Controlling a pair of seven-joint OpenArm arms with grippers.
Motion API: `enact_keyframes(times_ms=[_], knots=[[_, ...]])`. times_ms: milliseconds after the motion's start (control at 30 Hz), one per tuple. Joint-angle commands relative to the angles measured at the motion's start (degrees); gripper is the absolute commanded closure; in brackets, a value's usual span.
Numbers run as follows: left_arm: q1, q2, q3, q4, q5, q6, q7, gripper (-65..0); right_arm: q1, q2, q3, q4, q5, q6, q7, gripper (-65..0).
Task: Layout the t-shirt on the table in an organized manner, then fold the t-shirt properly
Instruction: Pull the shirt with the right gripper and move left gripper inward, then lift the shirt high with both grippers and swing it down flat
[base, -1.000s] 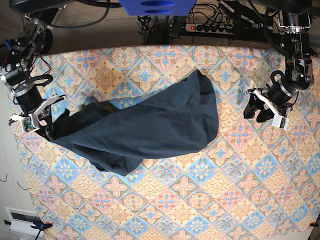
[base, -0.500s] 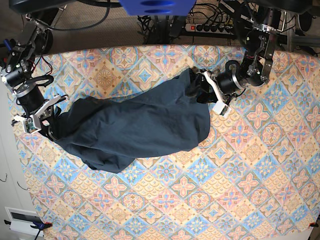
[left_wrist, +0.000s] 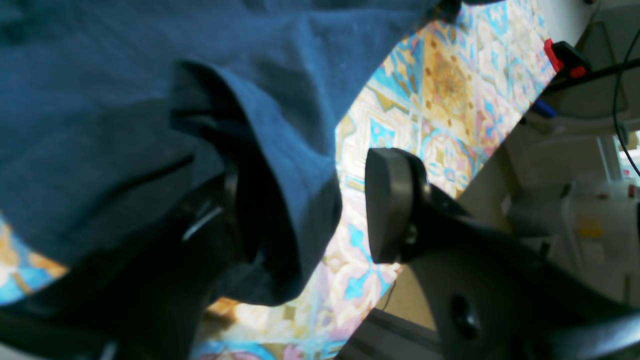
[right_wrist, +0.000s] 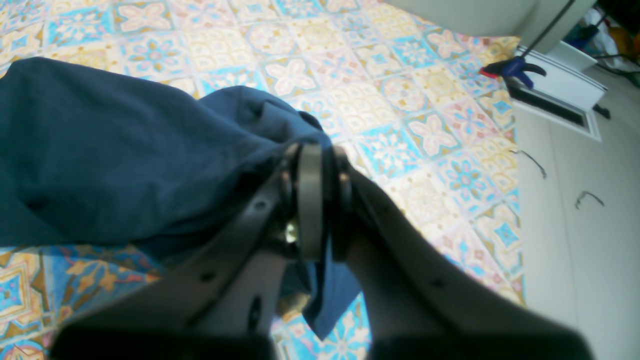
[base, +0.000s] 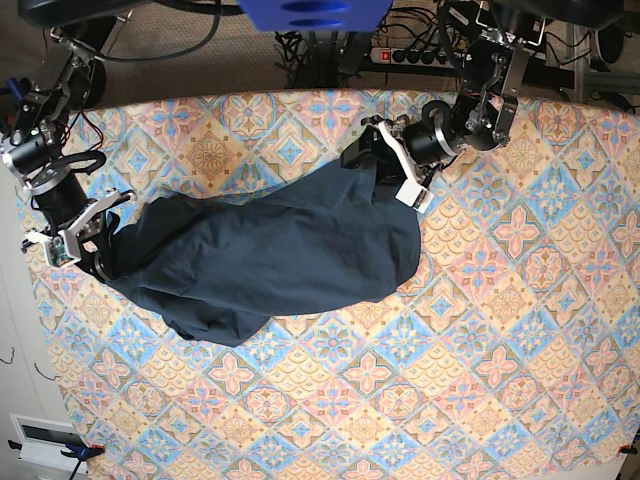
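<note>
The dark navy t-shirt (base: 270, 250) lies crumpled across the left and middle of the patterned table (base: 450, 380). My right gripper (base: 88, 252) is shut on the shirt's left end; the right wrist view shows its fingertips (right_wrist: 314, 165) pressed together with the t-shirt (right_wrist: 100, 150) pinched between them. My left gripper (base: 385, 165) is at the shirt's upper right corner, open. In the left wrist view a fold of the t-shirt (left_wrist: 125, 75) drapes over one finger, while the other finger (left_wrist: 390, 200) stands apart over the table (left_wrist: 450, 90).
A power strip (base: 420, 55) and cables lie beyond the table's far edge. A blue clamp (right_wrist: 510, 67) and a red clamp (left_wrist: 565, 57) grip the tablecloth's edges. A white box (base: 45, 440) sits off the near left corner.
My left arm has swung in from the table's right side to the shirt's upper right corner. The cloth there has bunched leftward. The right gripper has kept its hold in place.
</note>
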Motion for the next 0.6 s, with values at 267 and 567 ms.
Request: enact_keyframes(times_ms=[267,567], knots=[[-4.68,2.39,-10.04,1.10,-3.23,-0.43,-1.39,0.0,2.61,0.82,0.58,0.85,-2.01,-0.25,1.92,-0.5],[-20.06,-6.93,-22.26,-5.23,-21.43,-0.51,-1.21,0.0,14.74,0.99,0.05,-1.87,-8.87,-0.25,1.65,-0.5]])
